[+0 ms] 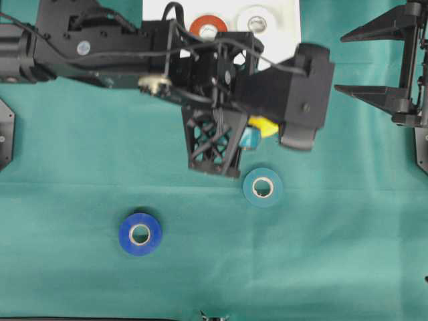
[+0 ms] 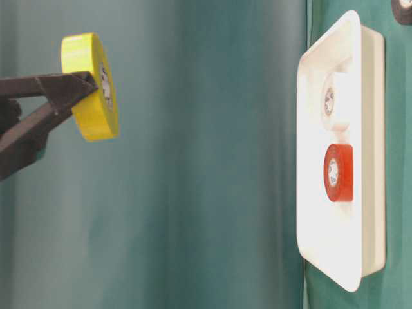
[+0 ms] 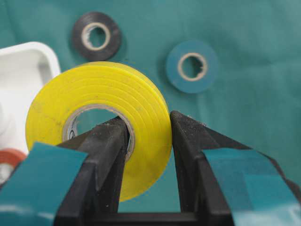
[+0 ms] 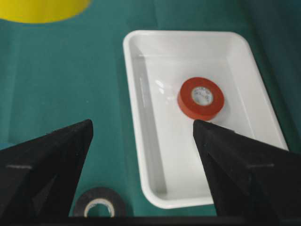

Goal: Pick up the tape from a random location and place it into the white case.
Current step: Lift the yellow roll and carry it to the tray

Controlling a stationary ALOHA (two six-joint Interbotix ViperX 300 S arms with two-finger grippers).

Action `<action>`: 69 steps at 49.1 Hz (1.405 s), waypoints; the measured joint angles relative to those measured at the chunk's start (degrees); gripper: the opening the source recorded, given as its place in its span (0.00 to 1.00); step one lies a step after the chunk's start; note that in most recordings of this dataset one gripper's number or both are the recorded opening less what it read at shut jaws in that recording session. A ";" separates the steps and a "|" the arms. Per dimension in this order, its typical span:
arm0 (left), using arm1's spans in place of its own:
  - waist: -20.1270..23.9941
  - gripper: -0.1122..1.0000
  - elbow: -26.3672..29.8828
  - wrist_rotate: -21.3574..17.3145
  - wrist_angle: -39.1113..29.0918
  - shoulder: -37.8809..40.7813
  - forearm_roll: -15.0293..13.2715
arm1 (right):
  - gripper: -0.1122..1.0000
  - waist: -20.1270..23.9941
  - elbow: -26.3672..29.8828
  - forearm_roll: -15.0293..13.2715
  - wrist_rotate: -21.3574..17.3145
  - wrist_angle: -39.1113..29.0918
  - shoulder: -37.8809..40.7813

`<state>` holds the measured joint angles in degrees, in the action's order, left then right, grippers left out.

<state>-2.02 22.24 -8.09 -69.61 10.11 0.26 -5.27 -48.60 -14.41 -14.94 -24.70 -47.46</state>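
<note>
From overhead, the left arm (image 1: 200, 67) hides most of the yellow tape (image 1: 264, 126) and part of the white case (image 1: 287, 20), itself cropped.

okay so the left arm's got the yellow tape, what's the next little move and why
Probably carry it toward the white case before opening. The left gripper pinches the yellow tape through its core, lifted off the cloth and short of the case, where a red roll and a white roll leave free floor.
</note>
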 measured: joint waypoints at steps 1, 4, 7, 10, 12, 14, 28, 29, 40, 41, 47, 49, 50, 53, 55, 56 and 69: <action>0.44 0.31 -0.09 0.00 -0.09 0.00 0.00 | 0.87 0.00 0.00 -0.09 0.00 0.00 0.00; 1.76 0.31 -0.35 0.00 -0.09 0.00 0.00 | 0.87 0.00 0.00 -0.09 0.00 0.00 0.00; 3.34 0.31 -0.70 0.00 0.00 -0.18 -0.09 | 0.87 0.00 0.00 -0.09 0.00 0.00 0.00; 4.83 0.31 -1.14 0.00 -0.09 -0.62 -0.09 | 0.87 0.00 0.00 -0.09 0.00 0.09 0.00; 6.15 0.31 -1.49 -0.09 0.00 -0.97 0.00 | 0.87 0.00 -0.09 -0.09 0.00 0.00 0.00; 7.29 0.31 -1.76 0.00 0.00 -1.32 0.00 | 0.87 0.00 0.00 -0.09 0.00 0.09 0.00; 14.41 0.31 -3.69 -0.09 0.44 -2.64 0.00 | 0.87 0.00 0.00 -0.18 0.00 0.00 0.00; 14.68 0.31 -3.78 -0.09 0.44 -2.72 0.00 | 0.87 0.00 0.00 -0.18 0.00 0.00 0.00; 15.12 0.31 -5.71 0.00 0.53 -3.78 -0.09 | 0.87 0.00 0.00 -0.26 0.00 0.00 0.00; 15.12 0.31 -5.98 -0.09 0.62 -3.87 0.00 | 0.87 0.00 0.00 -0.26 0.00 0.00 0.00; 15.03 0.31 -7.73 0.00 0.62 -4.83 0.00 | 0.87 -0.18 0.00 -0.44 0.00 0.00 0.00; 15.03 0.31 -8.53 0.09 0.62 -5.27 0.00 | 0.87 -0.26 0.00 -0.44 0.00 0.00 0.00; 15.03 0.31 -8.96 0.09 0.62 -5.54 0.00 | 0.87 -0.35 0.00 -0.44 0.00 0.09 0.00; 15.12 0.31 -10.20 0.09 0.62 -6.33 0.00 | 0.87 -0.44 0.00 -0.44 0.00 0.09 0.00; 15.12 0.31 -10.99 0.18 0.70 -6.86 0.00 | 0.87 -0.44 0.00 -0.44 0.00 0.00 0.00; 15.12 0.31 -11.51 0.09 0.79 -7.21 0.00 | 0.87 -0.44 0.00 -0.44 0.00 0.09 0.00; 15.12 0.31 -18.28 0.44 2.55 -11.51 0.00 | 0.87 -0.44 0.00 -0.53 0.00 0.00 0.00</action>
<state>13.10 3.96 -7.65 -67.06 -1.41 0.26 -5.71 -48.60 -14.94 -14.94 -24.70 -47.46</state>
